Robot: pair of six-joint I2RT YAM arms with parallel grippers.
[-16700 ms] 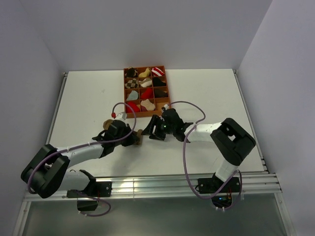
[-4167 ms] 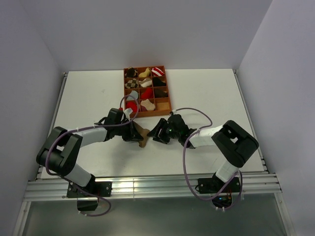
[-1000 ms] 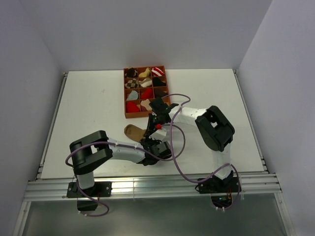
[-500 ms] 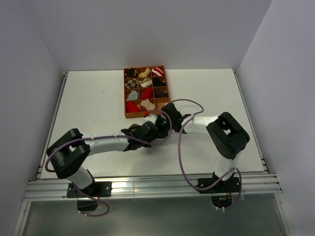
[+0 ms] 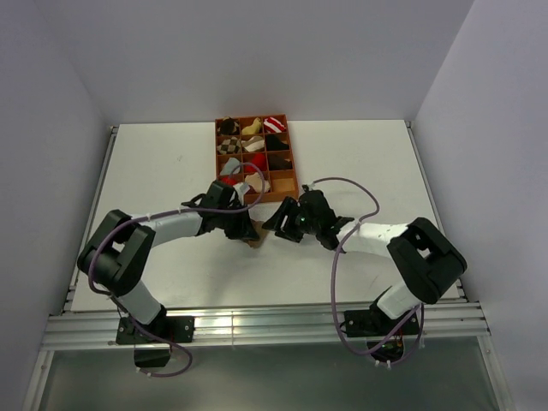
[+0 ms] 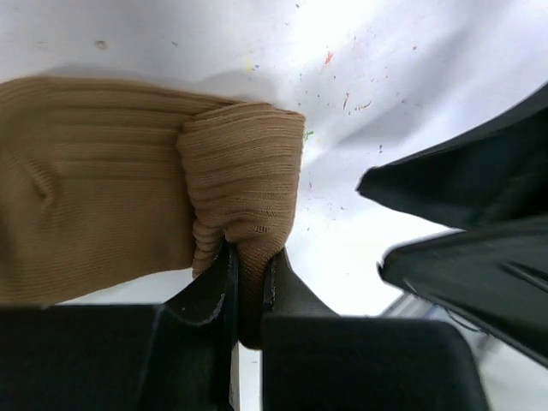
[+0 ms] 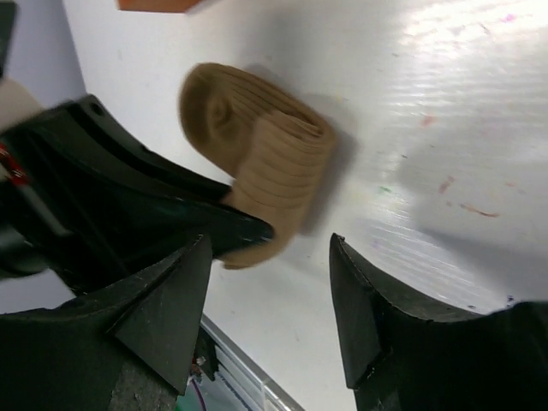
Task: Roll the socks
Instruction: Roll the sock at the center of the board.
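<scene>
Just apart — right gripper (image 7: 272,248), brown sock (image 7: 274,150).

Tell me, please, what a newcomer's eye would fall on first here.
Most likely the brown sock, folded over on itself on the white table, with the left gripper shut on the fold. The right gripper stands open just beside it, and behind them an orange tray holds small sock bundles.
</scene>
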